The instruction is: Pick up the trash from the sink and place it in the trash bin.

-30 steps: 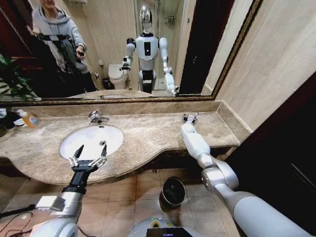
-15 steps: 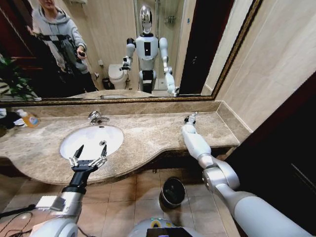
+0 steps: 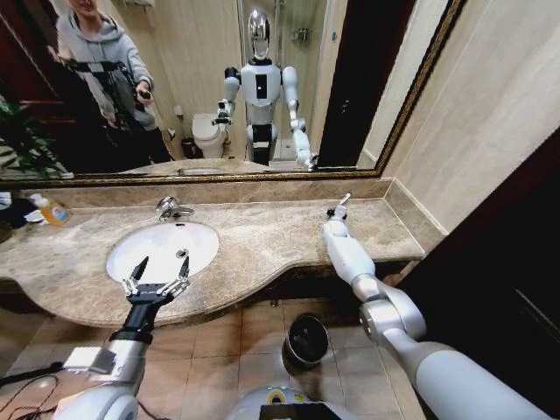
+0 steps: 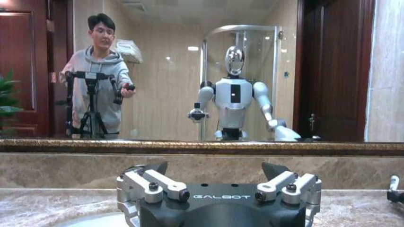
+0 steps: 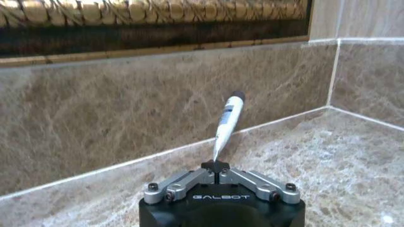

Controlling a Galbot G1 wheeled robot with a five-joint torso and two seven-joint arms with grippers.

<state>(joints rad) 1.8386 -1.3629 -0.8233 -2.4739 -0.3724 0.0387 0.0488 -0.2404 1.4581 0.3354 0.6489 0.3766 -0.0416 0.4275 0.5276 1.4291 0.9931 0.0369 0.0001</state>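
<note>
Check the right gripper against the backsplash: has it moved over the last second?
Yes. The right gripper, jaws shut on a white tube, has shifted slightly, and the tube now sticks up.

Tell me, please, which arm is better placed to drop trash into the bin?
Right, probably. The right gripper is shut on a white tube above the counter, while the left gripper hovers open at the sink's front rim. The bin stands on the floor below.

The head camera looks down over the marble counter [image 3: 262,241], while both wrist cameras face its mirror [image 4: 189,71] wall from close by.
</note>
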